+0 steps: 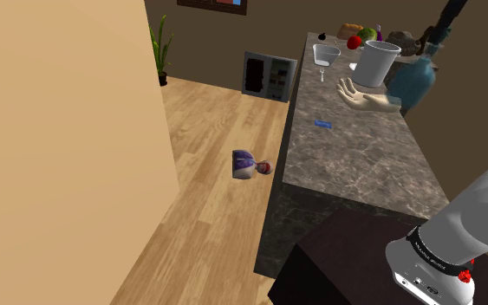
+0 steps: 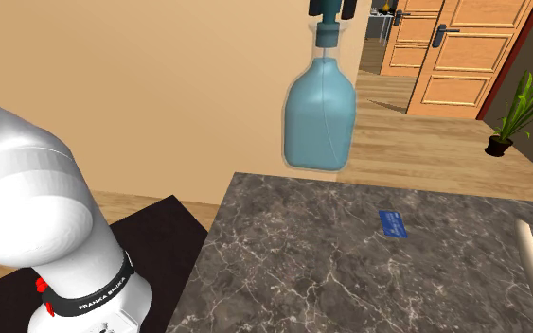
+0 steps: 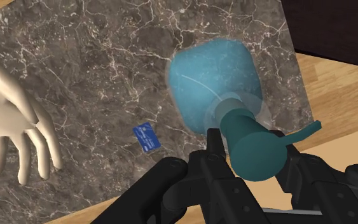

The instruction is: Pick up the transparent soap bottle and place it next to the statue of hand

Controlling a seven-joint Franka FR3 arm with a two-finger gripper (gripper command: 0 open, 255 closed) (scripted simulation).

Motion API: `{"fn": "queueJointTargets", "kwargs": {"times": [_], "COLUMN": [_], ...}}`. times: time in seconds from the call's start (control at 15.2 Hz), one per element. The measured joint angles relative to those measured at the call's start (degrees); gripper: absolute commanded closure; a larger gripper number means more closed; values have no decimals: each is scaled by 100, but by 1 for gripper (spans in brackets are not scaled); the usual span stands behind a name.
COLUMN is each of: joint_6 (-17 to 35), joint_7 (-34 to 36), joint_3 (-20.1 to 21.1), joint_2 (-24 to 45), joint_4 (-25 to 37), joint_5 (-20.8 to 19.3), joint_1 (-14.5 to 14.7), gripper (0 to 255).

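My claw [image 3: 250,151] is clamped on the pump of the blue soap bottle [image 3: 212,79], holding it over the counter [image 3: 95,57] near the hand statue [image 3: 15,121]

Light wood-plank floor [image 1: 207,173]. Tall plain tan wall [image 1: 60,130] at the shoulder view's left. Long, dark, marble-patterned surface [image 1: 354,165]. Potted plant [image 1: 159,48] on the floor by brown far wall [image 1: 268,30]. Panelled wooden doors [image 2: 463,52] in second exterior view.
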Motion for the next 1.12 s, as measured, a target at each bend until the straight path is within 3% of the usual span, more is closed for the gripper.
{"fn": "queueJointTargets", "kwargs": {"times": [0.26, 0.59, 1.12], "joint_6": [-208, 97, 331], "joint_7": [-69, -571, -1589], "joint_3": [-48, -541, -1286], "joint_2": [183, 1087, 3045], "joint_4": [388, 950, 2390], "joint_5": [42, 259, 1192], "joint_1": [21, 26, -322], "gripper": [255, 255, 255]}}
